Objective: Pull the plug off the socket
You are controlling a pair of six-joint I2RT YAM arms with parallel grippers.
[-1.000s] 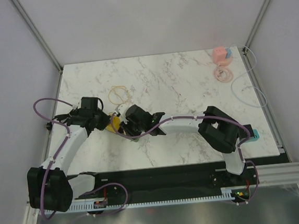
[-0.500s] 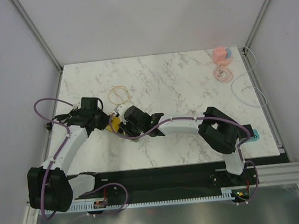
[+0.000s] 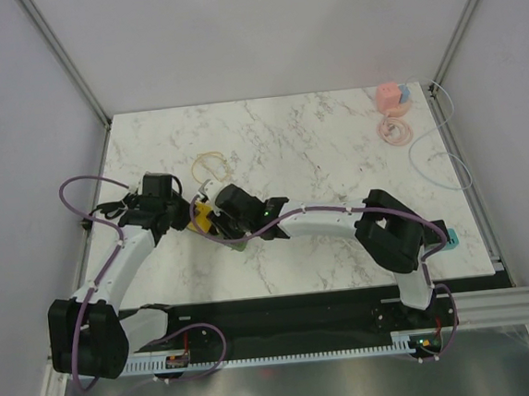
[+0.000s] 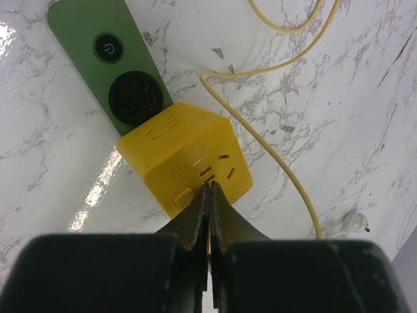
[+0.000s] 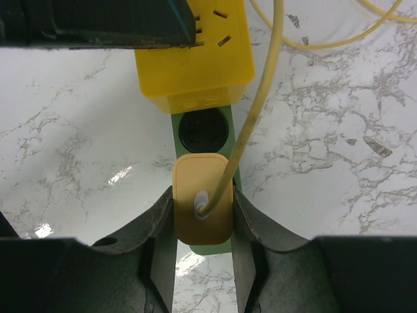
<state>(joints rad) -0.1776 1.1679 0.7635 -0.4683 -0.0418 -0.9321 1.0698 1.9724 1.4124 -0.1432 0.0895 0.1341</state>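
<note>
A green power strip (image 5: 229, 140) lies on the marble table, with a yellow cube adapter (image 5: 195, 62) plugged into it. A flat yellow plug (image 5: 201, 207) with a yellow cord (image 5: 257, 111) is held just above the strip's near end. My right gripper (image 5: 201, 212) is shut on this plug, one finger on each side. My left gripper (image 4: 210, 189) is shut, its tips resting on the top of the yellow cube (image 4: 186, 156). The strip (image 4: 98, 59) shows a power button and an empty round socket. In the top view both grippers meet at the cube (image 3: 201, 217).
The yellow cord loops on the table behind the strip (image 3: 211, 166) and ends in a small white connector (image 4: 355, 223). A pink object (image 3: 391, 97) and a pink coil (image 3: 394, 131) sit at the far right corner. A white cable (image 3: 437, 160) hangs at the right edge.
The right gripper and the yellow plug have risen slightly. Both grips look unchanged.
</note>
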